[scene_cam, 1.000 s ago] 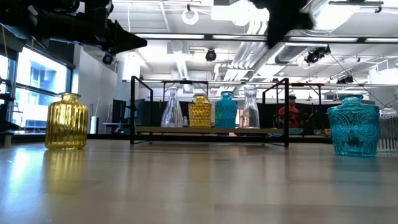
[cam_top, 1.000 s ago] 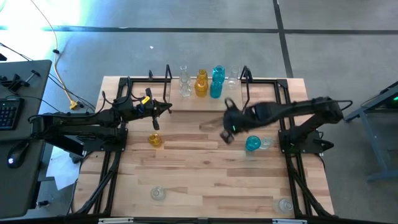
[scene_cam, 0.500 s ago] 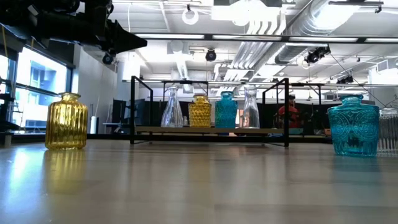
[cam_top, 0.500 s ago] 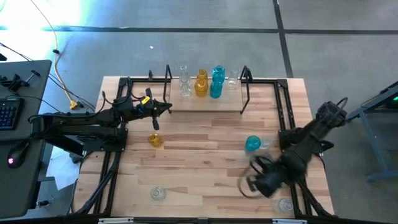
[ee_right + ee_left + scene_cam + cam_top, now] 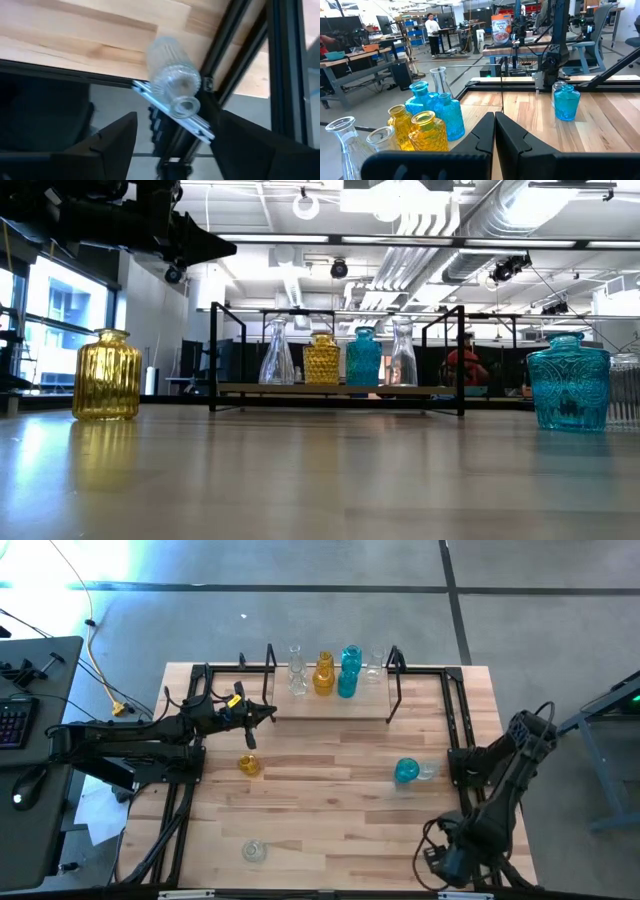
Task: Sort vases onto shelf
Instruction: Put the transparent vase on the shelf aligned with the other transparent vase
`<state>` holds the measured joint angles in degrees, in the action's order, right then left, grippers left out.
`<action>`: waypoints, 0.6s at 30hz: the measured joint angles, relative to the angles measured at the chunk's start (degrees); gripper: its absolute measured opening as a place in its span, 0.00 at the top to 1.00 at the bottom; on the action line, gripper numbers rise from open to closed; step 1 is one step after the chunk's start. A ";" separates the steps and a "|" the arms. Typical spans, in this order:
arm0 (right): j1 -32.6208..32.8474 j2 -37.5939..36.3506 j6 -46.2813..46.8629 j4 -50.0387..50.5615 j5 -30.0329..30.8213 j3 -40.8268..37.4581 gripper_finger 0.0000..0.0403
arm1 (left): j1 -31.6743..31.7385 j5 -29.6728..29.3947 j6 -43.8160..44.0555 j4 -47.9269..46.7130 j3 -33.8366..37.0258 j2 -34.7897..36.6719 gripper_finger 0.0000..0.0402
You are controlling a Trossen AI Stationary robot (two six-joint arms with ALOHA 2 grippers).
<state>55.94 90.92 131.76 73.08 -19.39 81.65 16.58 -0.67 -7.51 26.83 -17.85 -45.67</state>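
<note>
The shelf at the table's far edge carries two clear vases, two amber vases, two teal vases and another clear vase. Loose vases stand upright on the table: amber, teal, clear, clear, clear. My right gripper hangs open over the near right corner. In its wrist view, a ribbed clear vase stands below, between the spread fingers, untouched. My left gripper waits shut and level near the shelf's left end.
Black frame rails run along both table sides. The corner vase stands beside the near rail and the table's edge. Bare wood lies mid-table. A desk with a keyboard stands left of the table. A person is far behind.
My right gripper has swung from mid-table, beside the teal vase, toward the near right corner. It has tipped to point steeply down, rolled about, and opened on the way. The vases have stayed where they were.
</note>
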 joint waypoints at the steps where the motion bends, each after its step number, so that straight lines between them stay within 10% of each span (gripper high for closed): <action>1: 0.49 0.58 -0.36 -0.03 -0.65 0.00 0.34 | 0.00 0.00 -0.01 0.02 0.00 0.00 0.99; 18: 5.24 7.38 -0.22 -3.91 -1.25 0.00 0.34 | -0.02 1.62 1.03 0.07 0.00 0.00 0.99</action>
<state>61.18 98.31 131.54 69.17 -20.64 81.65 16.56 0.95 -6.48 26.90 -17.85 -45.67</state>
